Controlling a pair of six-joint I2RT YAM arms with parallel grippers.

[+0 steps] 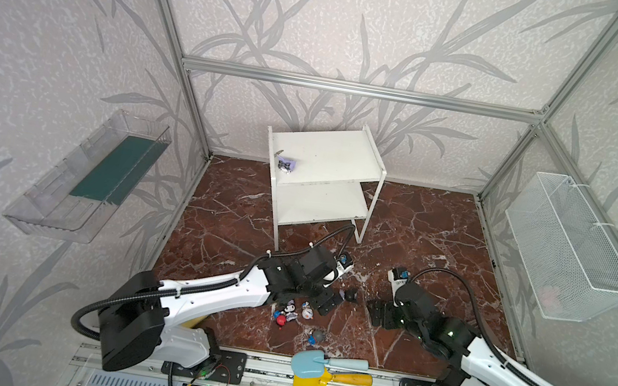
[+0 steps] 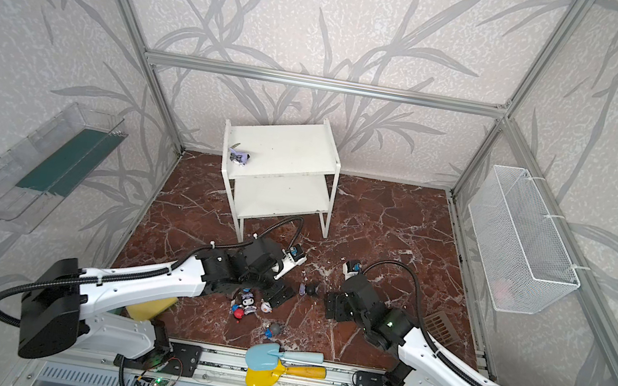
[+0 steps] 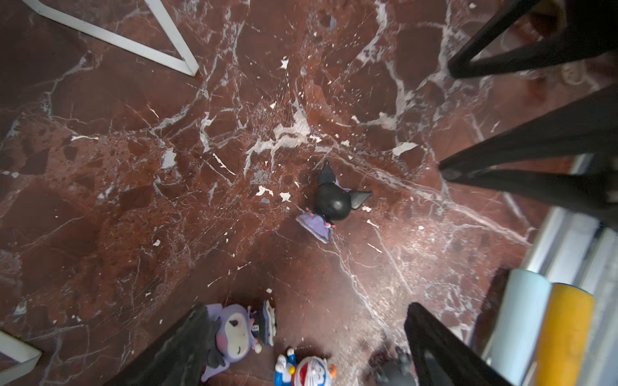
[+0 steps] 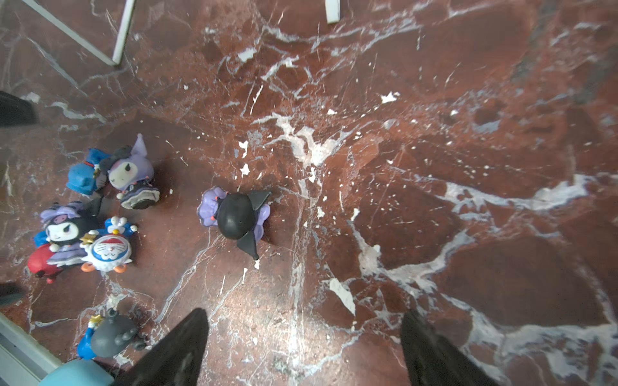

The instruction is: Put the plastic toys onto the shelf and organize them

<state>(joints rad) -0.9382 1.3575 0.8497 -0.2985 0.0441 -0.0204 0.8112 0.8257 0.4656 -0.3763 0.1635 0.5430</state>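
One purple figurine point(image 1: 285, 166) sits on the top board of the shelf point(image 1: 330, 151), near its front left corner. The other figurines point(image 4: 100, 234) are clustered on the floor point(image 4: 434, 200) in front of the shelf. A black-headed figurine point(image 4: 239, 217) stands apart from them, between the left claw point(image 3: 306, 307) and the right claw point(image 4: 302, 312), both spread wide and empty. A pick seems to be lining up: one claw must drop around that head, close, then carry it to the shelf.

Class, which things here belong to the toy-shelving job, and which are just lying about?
Job: white two-tier shelf; figurine on its top board; figurines on the floor.
Lying about: blue toy shovel; yellow toy shovel; wire mesh basket; clear tray; yellow sponge.
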